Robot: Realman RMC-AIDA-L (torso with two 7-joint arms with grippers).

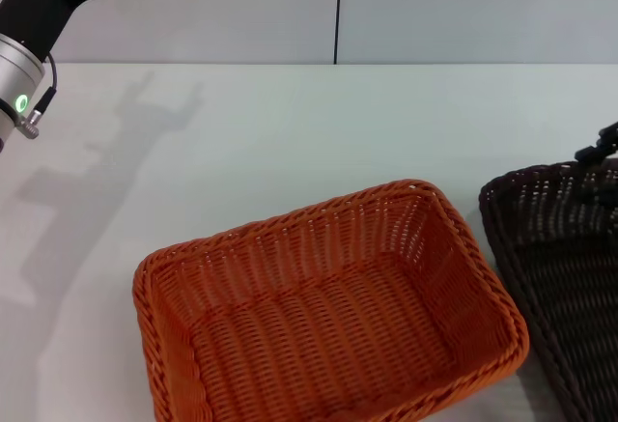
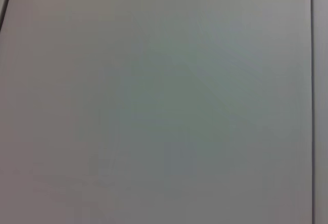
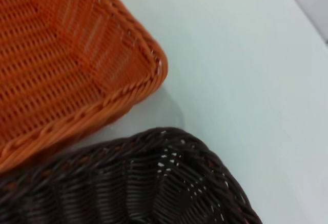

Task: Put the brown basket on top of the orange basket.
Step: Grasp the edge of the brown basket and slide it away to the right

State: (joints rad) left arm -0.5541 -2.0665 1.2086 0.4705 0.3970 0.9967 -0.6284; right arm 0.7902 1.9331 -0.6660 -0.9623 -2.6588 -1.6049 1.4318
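Observation:
The orange basket (image 1: pixel 328 306) rests empty on the white table, near the front and centre of the head view; the right wrist view catches one corner of the orange basket (image 3: pixel 66 65). Just to its right stands the brown basket (image 1: pixel 565 277), cut off by the picture's edge, and its braided rim (image 3: pixel 138 178) shows close up in the right wrist view, beside the orange one with a narrow gap. A small black part of the right arm (image 1: pixel 603 142) peeks in above the brown basket's far rim. The left arm (image 1: pixel 29 45) is raised at the far left; its fingers are out of view.
The white table (image 1: pixel 290 132) stretches behind both baskets to a pale wall with a dark vertical seam (image 1: pixel 338 12). The left wrist view shows only a plain grey surface.

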